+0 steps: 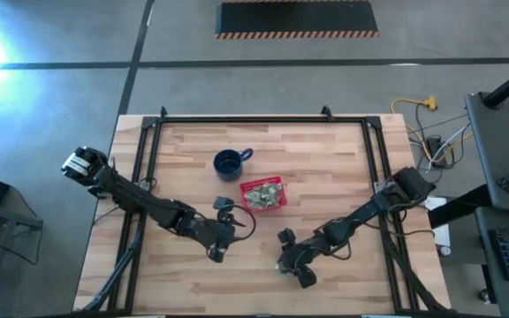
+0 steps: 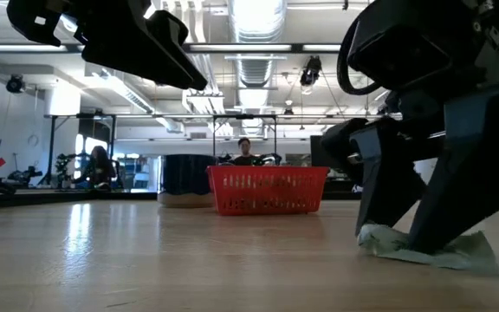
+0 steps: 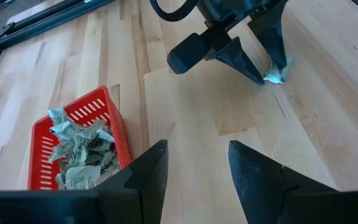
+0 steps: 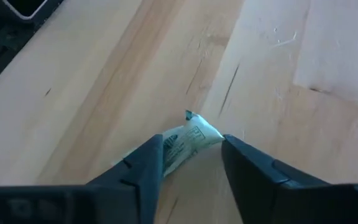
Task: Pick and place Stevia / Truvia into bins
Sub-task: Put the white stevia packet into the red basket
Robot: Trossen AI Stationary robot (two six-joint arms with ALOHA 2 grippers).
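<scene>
The right claw (image 4: 190, 163) stands spread on the worktop (image 4: 92, 81), straddling a lone Stevia sachet (image 4: 185, 142) between its fingers, set to pinch it. The left claw (image 3: 194, 168), released and empty, waits beside the red basket (image 3: 73, 146) of sachets.

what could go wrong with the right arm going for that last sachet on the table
The right pincer is open, straddling a crumpled sachet lying flat on the wooden table; closing could push it along or catch only a corner, so it may slip out. The red basket already holds a heap of sachets, so another might perch on top. The left pincer waits open near the basket and could crowd the drop.
</scene>
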